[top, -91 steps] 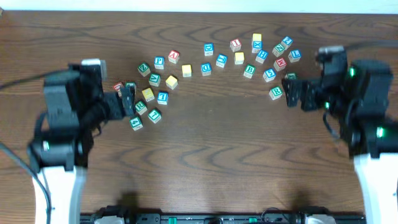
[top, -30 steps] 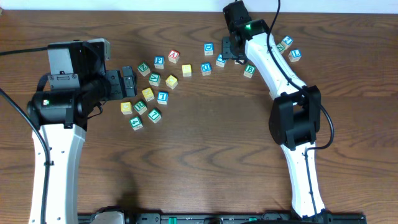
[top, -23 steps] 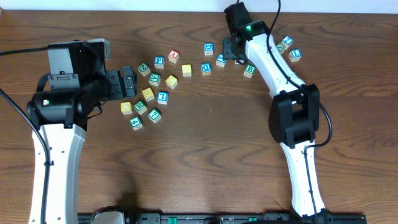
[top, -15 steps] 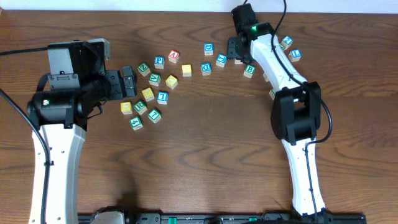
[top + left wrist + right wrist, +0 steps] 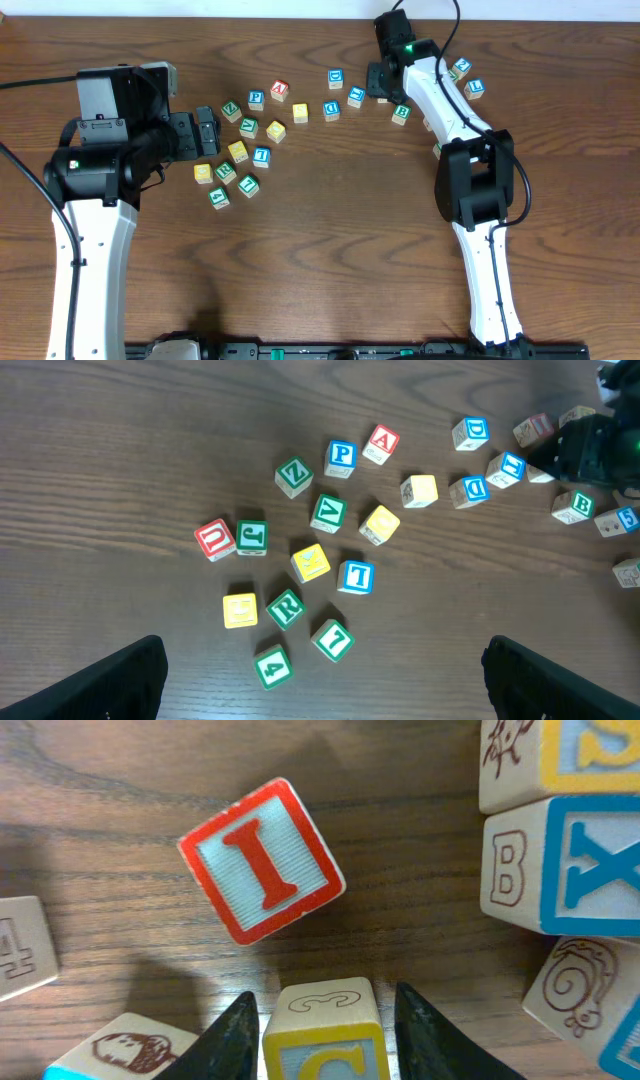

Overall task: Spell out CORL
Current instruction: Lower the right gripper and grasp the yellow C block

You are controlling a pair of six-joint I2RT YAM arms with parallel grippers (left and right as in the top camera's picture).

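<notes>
Low in the right wrist view, a yellow-edged C cube (image 5: 322, 1035) sits between my right gripper's (image 5: 325, 1008) fingers, with a gap on each side. The jaws are open, and overhead that gripper (image 5: 382, 86) is down in the far cluster. The green R cube (image 5: 286, 608) lies in the left cluster, beside a plain yellow cube (image 5: 240, 610). Further yellow cubes (image 5: 300, 113) lie toward the middle. I cannot pick out a blue L. My left gripper (image 5: 205, 130) hovers open beside the left cluster, its fingers (image 5: 130, 678) wide apart.
A red I cube (image 5: 262, 860) lies just beyond the C cube, with a blue X cube (image 5: 590, 860) to its right. Several other letter cubes are scattered across the far half of the wooden table (image 5: 330, 250). The right arm (image 5: 470, 190) stretches across the right side.
Three seconds ago both arms were drawn back at the sides. In the last second the right gripper has shifted slightly right within the far cluster. The left arm has held still.
</notes>
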